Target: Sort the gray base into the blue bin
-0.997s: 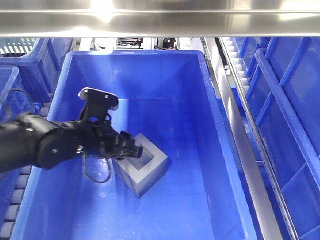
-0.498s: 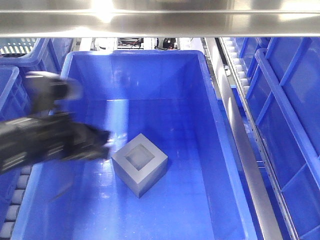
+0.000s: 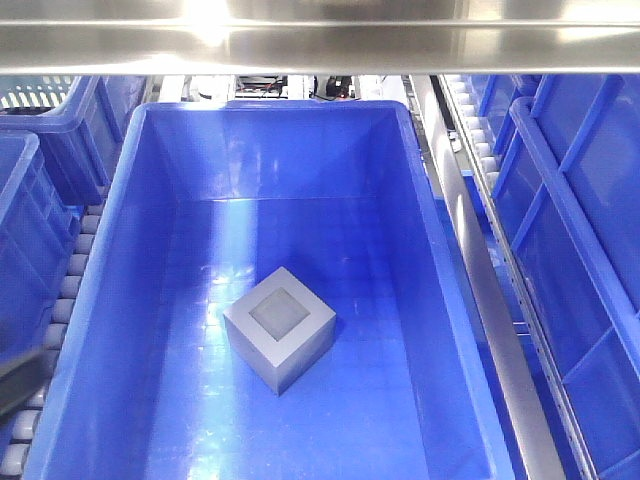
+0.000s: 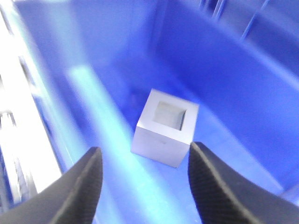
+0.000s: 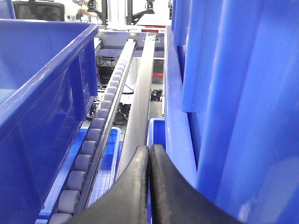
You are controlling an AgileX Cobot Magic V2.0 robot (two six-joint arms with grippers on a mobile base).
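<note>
The gray base (image 3: 280, 325) rests on the floor of the blue bin (image 3: 300, 150), recessed face up and touched by nothing. In the front view only a dark blurred piece of my left arm (image 3: 18, 375) shows, at the lower left outside the bin. The left wrist view looks down into the blue bin (image 4: 233, 70). There my left gripper (image 4: 145, 150) is open above and short of the gray base (image 4: 166, 128), nothing between its fingers. My right gripper (image 5: 150, 148) is shut, pads pressed together and holding nothing, over a rail outside the bin.
More blue crates (image 3: 50, 140) stand at the left and blue bins (image 3: 580, 230) at the right. Roller tracks (image 5: 93, 140) and a metal rail (image 3: 480, 270) run alongside the bin. A steel beam (image 3: 320, 40) crosses overhead.
My left gripper let go of the gray base and pulled back to the left, almost out of the front view. The base stays where it was set in the bin.
</note>
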